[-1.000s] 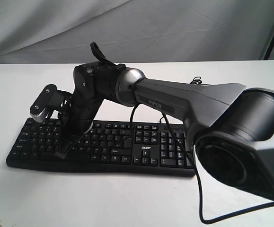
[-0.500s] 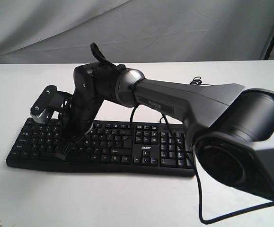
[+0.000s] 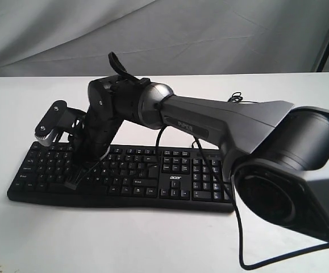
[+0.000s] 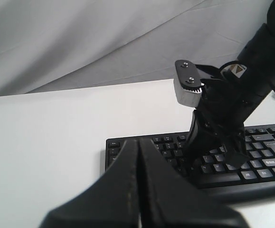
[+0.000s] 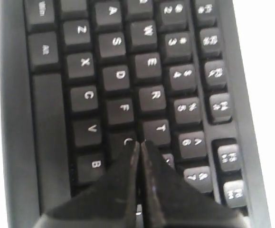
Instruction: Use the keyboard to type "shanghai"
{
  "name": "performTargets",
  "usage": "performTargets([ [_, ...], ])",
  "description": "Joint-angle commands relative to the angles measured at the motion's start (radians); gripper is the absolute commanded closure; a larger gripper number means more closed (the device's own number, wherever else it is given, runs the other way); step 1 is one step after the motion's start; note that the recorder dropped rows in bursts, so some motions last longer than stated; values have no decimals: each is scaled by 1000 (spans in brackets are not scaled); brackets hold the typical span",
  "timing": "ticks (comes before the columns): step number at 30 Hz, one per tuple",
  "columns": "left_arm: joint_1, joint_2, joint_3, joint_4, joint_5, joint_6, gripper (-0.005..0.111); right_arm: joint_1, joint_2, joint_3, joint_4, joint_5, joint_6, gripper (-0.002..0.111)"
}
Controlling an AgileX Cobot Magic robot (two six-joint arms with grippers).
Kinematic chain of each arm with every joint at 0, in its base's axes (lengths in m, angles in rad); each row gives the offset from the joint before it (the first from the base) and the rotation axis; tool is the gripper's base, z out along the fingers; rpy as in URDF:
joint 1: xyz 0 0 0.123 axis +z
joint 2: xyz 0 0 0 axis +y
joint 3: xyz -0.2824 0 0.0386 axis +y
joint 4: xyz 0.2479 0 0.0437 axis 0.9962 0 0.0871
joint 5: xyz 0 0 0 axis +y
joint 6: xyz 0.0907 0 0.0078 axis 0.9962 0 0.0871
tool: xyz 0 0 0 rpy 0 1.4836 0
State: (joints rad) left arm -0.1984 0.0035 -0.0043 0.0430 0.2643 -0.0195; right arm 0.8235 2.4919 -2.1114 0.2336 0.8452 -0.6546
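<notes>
My right gripper (image 5: 138, 144), pinched together, points at the keyboard (image 3: 170, 182) around G, maybe touching; the keyboard lies flat on the white table (image 3: 153, 244), my left gripper (image 4: 139, 141) likewise closed beside its end

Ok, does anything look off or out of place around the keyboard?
Nothing stands out. The keyboard lies flat on the table, no keys visibly missing, and the right end effector is shut, tip over the letter keys.

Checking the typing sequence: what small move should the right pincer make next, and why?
Probably a short, straight press down: the shut right pincer has its tip over the G key of the keyboard, beside F and T, and "shanghai" needs a g.
</notes>
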Motion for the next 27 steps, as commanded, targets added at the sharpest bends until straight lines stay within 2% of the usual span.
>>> performTargets([
  [1,-4,-3,4,1,-5,-3,107,15,-13,-42,4,-32,-15,108],
  [16,-4,-3,4,1,-5,-3,107,61,263,-553,87,59,35,108],
  [27,-4,-3,4,1,-5,-3,107,61,307,-589,85,48,47,108],
])
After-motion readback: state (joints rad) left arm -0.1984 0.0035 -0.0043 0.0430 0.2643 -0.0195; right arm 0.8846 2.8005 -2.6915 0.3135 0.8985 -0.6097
